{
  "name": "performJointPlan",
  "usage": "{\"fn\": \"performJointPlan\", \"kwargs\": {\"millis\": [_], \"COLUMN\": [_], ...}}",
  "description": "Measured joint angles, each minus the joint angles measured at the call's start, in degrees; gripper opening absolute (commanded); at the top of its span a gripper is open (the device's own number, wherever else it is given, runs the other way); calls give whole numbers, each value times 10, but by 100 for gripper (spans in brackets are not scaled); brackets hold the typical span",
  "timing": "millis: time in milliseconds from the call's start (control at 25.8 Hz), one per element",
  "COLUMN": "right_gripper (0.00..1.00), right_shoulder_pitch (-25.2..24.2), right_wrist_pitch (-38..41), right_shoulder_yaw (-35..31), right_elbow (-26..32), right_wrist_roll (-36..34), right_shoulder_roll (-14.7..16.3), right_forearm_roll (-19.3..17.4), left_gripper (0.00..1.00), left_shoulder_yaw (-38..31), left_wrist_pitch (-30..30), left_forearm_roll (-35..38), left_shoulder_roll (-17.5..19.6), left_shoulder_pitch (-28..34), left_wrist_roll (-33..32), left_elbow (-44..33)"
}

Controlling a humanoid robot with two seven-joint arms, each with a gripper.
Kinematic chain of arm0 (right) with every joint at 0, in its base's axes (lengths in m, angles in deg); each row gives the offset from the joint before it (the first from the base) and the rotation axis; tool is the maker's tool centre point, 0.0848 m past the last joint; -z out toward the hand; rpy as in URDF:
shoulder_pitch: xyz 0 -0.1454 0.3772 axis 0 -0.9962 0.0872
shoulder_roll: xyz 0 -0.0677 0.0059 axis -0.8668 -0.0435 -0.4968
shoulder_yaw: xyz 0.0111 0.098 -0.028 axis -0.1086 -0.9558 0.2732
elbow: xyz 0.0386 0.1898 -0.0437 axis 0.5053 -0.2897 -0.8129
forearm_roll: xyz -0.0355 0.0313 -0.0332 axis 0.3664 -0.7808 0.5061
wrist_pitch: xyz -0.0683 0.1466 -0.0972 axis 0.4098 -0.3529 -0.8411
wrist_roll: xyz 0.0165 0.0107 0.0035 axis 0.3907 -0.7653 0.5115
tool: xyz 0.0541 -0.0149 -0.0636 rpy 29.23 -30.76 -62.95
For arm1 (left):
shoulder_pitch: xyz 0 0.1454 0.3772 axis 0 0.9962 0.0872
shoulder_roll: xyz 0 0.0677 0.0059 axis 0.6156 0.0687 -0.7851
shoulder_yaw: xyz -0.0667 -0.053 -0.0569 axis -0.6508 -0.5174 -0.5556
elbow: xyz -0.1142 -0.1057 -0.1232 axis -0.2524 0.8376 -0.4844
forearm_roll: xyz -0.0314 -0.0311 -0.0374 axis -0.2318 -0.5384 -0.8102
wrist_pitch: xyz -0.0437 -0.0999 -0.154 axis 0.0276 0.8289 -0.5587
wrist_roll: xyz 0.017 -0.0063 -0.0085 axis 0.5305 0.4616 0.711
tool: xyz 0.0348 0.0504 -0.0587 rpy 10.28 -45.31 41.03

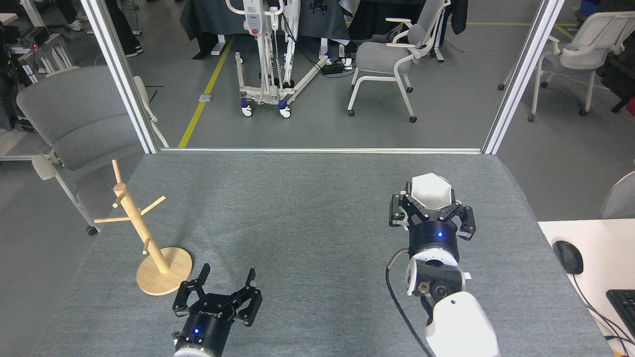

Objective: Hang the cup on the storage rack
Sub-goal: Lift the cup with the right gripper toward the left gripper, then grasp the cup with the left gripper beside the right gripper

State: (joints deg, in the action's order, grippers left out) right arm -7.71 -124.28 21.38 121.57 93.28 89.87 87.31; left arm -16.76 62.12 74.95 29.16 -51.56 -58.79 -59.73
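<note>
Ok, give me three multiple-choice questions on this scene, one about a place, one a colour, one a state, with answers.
1. Where does the rack stand?
A. table's left side
B. table's right side
C. floor

2. What colour is the cup?
A. blue
B. white
C. red

3. What is the left hand doing?
A. holding the cup
B. gripping the rack
C. open, holding nothing

Answers: 1 A, its round base sits on the table near the left edge. 2 B, plain white in the right hand. 3 C, its fingers are spread with nothing between them.
</note>
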Motion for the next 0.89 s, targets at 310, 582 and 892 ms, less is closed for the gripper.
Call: {"fn": "performJointPlan", "kwargs": {"millis": [310, 582, 892], "right_gripper": [27, 29, 29], "right_shoulder_pitch": [12, 7, -13], "right_wrist_pitch": [-158, -202, -206], "right_shoulder_yaw": [126, 169, 187], "right_elbow": [34, 32, 30], "right_wrist_roll": [27, 29, 29], "right_shoulder_roll": [-32, -60, -76], "right_forearm_roll": [28, 58, 62], "left_gripper": [99, 99, 99], "left_shoulder_yaw": [108, 145, 148], "left_wrist_pitch": [-14, -70, -144], "left_forearm_roll": [83, 94, 94], "left_shoulder_roll": [36, 40, 35], "left_shoulder_pitch": [5, -62, -139], "left_wrist_roll": [51, 61, 28], "left_elbow": [-11, 24, 74]}}
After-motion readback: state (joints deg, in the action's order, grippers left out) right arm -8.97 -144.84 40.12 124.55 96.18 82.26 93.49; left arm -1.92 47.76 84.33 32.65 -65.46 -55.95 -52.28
